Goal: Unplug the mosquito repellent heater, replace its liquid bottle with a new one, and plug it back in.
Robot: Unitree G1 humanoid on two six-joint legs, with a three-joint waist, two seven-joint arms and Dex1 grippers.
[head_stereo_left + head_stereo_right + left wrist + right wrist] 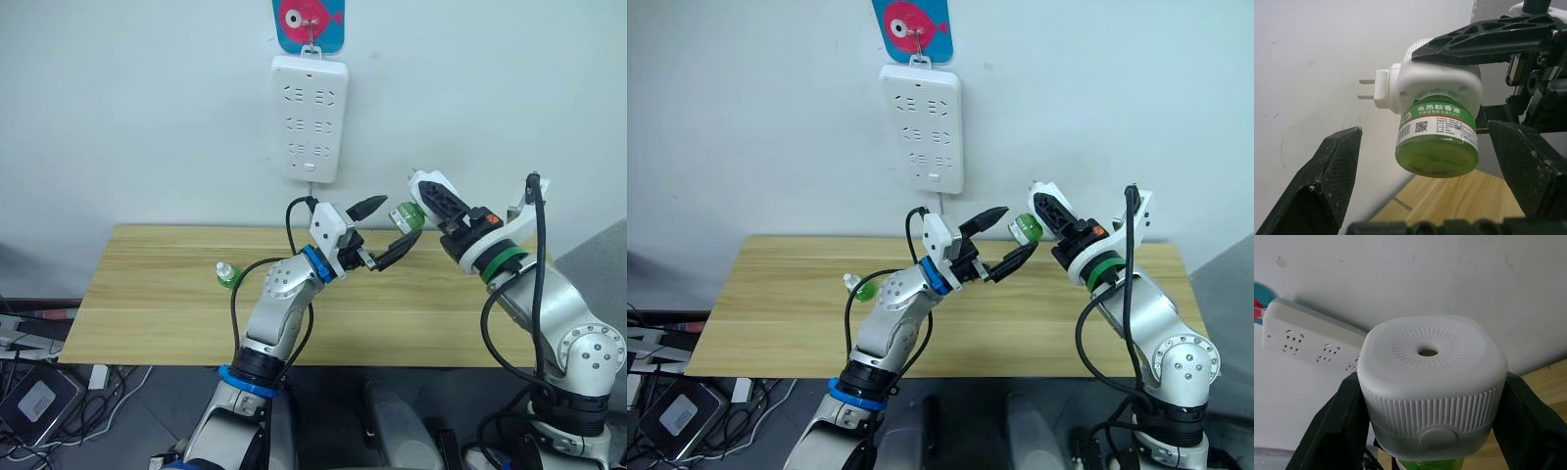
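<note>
My right gripper is shut on the mosquito repellent heater, a white rounded unit held in the air above the table's far right. Its two metal prongs stick out toward the wall. A green liquid bottle with a printed label hangs screwed into its underside. My left gripper is open, one finger on each side of that bottle and apart from it. A second small green bottle with a white cap lies on the wooden table, left of my left arm.
A long white power strip hangs on the wall above the table's back edge from a blue hook plate with a pink fish. Cables and a power brick lie on the floor at the left.
</note>
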